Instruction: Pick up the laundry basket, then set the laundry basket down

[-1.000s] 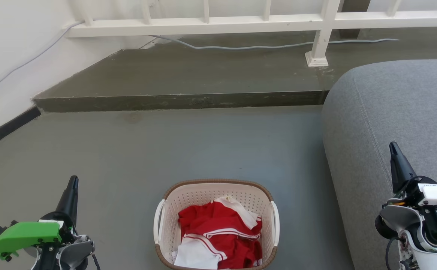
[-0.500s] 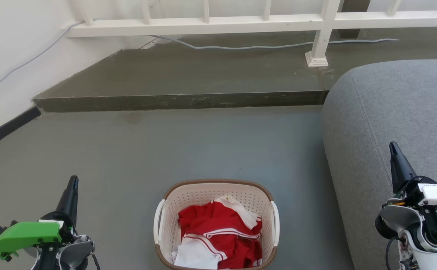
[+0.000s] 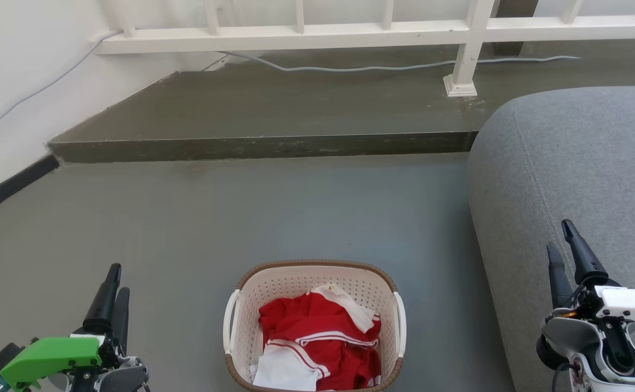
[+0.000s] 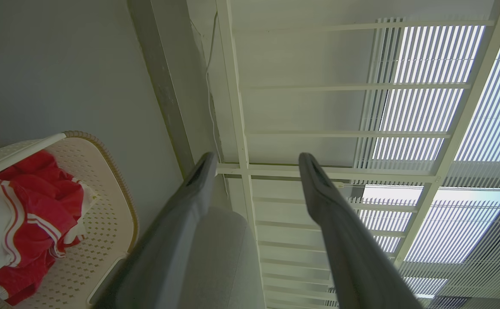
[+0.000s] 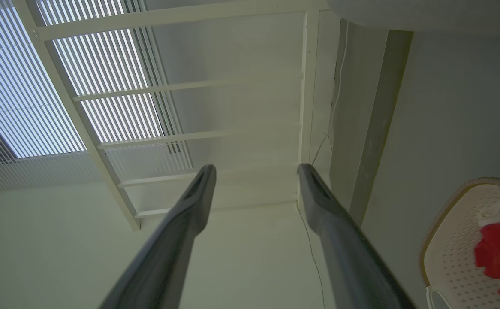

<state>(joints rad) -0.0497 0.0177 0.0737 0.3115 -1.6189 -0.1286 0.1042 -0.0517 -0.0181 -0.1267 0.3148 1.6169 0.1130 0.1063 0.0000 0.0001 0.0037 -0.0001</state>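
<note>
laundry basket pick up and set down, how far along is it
Done: nothing yet; the laundry basket sits on the grey floor, red and white clothes inside. In hand: the left tool and right tool are open, one either side, clear of its white handles. To do: grip, lift, set down.

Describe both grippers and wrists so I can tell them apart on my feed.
Both the left gripper and the right gripper have two long, dark, tapering fingers. The left wrist carries a bright green housing; the right wrist a white housing with a thin black cable.
</note>
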